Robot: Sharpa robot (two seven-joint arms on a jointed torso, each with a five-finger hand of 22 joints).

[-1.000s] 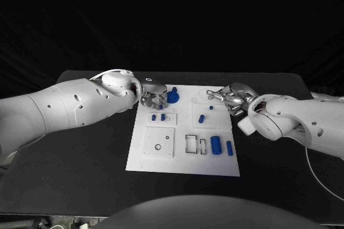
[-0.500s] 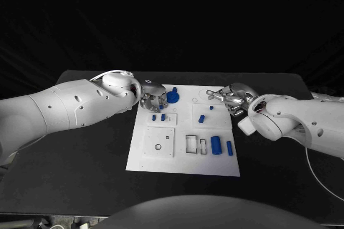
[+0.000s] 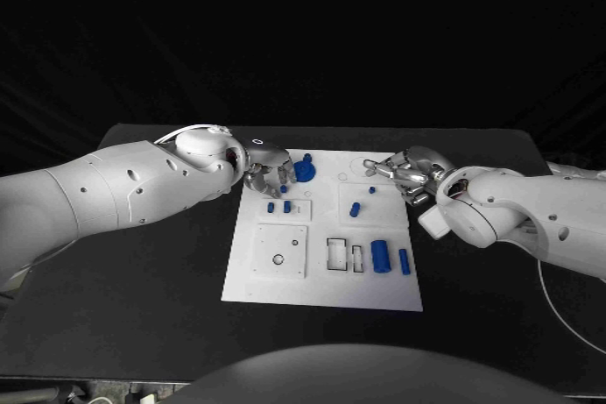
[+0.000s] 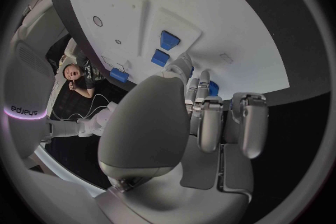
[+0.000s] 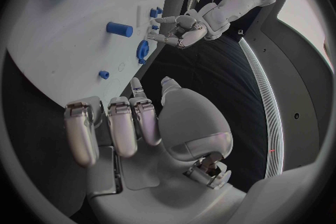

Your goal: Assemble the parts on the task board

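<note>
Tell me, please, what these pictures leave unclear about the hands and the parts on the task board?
- Head view: whether the left hand touches the blue gear-like part; its fingers cover the contact.
- Left wrist view: the part at the fingertips is mostly hidden by them.
- Head view: small holes in the task board too small to read.

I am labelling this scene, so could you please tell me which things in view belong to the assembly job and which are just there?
Job: white rectangular task board; small blue plastic parts; blue gear-shaped part; left hand; right hand.

Just there: black table.
</note>
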